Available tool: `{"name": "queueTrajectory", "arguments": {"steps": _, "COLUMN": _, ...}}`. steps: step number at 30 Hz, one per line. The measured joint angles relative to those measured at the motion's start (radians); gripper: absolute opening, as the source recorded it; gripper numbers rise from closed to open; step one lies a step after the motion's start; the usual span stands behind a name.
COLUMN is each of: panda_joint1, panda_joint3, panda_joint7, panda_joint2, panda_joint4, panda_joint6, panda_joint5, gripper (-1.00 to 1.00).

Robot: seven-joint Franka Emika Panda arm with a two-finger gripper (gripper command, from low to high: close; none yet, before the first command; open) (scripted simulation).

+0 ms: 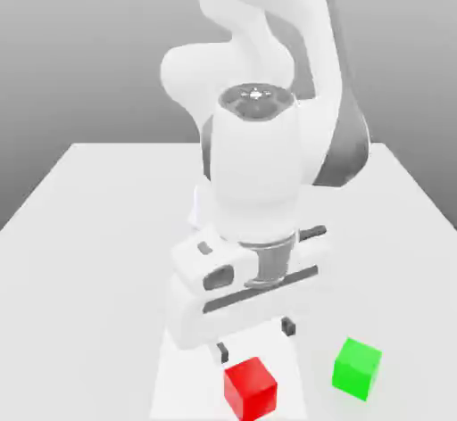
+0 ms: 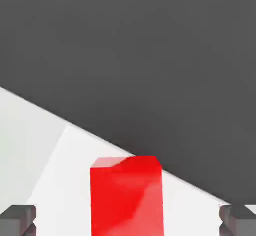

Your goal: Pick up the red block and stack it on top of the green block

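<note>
The red block (image 1: 251, 387) rests on the white table near its front edge, with the green block (image 1: 357, 367) a short way off toward the exterior view's right. My gripper (image 1: 255, 339) hangs just above and behind the red block, open, its two dark fingertips (image 1: 222, 351) spread wide. From the hand camera the red block (image 2: 127, 195) lies between the two fingertips (image 2: 17, 219), which do not touch it.
The white arm and hand (image 1: 254, 196) rise over the middle of the table (image 1: 89, 259). A dark backdrop (image 2: 150, 55) lies beyond the table's edge in the hand view.
</note>
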Motion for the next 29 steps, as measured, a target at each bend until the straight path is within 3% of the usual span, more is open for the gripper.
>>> {"name": "queueTrajectory", "arguments": {"steps": 3, "panda_joint1": -0.020, "panda_joint3": 0.025, "panda_joint7": -0.021, "panda_joint2": 0.109, "panda_joint4": 0.015, "panda_joint6": 0.089, "panda_joint5": 0.025, "gripper": 0.00}}
{"name": "queueTrajectory", "arguments": {"steps": 4, "panda_joint1": -0.023, "panda_joint3": 0.030, "panda_joint7": -0.025, "panda_joint2": 0.128, "panda_joint4": 0.018, "panda_joint6": 0.104, "panda_joint5": 0.029, "gripper": -1.00}}
{"name": "queueTrajectory", "arguments": {"steps": 11, "panda_joint1": -0.023, "panda_joint3": 0.029, "panda_joint7": -0.023, "panda_joint2": 0.123, "panda_joint4": 0.017, "panda_joint6": 0.099, "panda_joint5": 0.026, "gripper": -1.00}}
{"name": "queueTrajectory", "arguments": {"steps": 16, "panda_joint1": -0.004, "panda_joint3": 0.012, "panda_joint7": 0.002, "panda_joint2": -0.034, "panda_joint4": -0.009, "panda_joint6": -0.032, "panda_joint5": -0.022, "gripper": -1.00}}
{"name": "queueTrajectory", "arguments": {"steps": 21, "panda_joint1": 0.097, "panda_joint3": 0.140, "panda_joint7": -0.156, "panda_joint2": -0.136, "panda_joint4": -0.044, "panda_joint6": -0.098, "panda_joint5": -0.074, "gripper": -1.00}}
{"name": "queueTrajectory", "arguments": {"steps": 25, "panda_joint1": 0.138, "panda_joint3": 0.176, "panda_joint7": -0.198, "panda_joint2": -0.044, "panda_joint4": -0.045, "panda_joint6": -0.004, "panda_joint5": -0.110, "gripper": -1.00}}
{"name": "queueTrajectory", "arguments": {"steps": 26, "panda_joint1": 0.141, "panda_joint3": 0.175, "panda_joint7": -0.195, "panda_joint2": -0.014, "panda_joint4": -0.044, "panda_joint6": 0.025, "panda_joint5": -0.116, "gripper": 1.00}}
{"name": "queueTrajectory", "arguments": {"steps": 29, "panda_joint1": 0.141, "panda_joint3": 0.175, "panda_joint7": -0.195, "panda_joint2": -0.014, "panda_joint4": -0.044, "panda_joint6": 0.025, "panda_joint5": -0.116, "gripper": 1.00}}
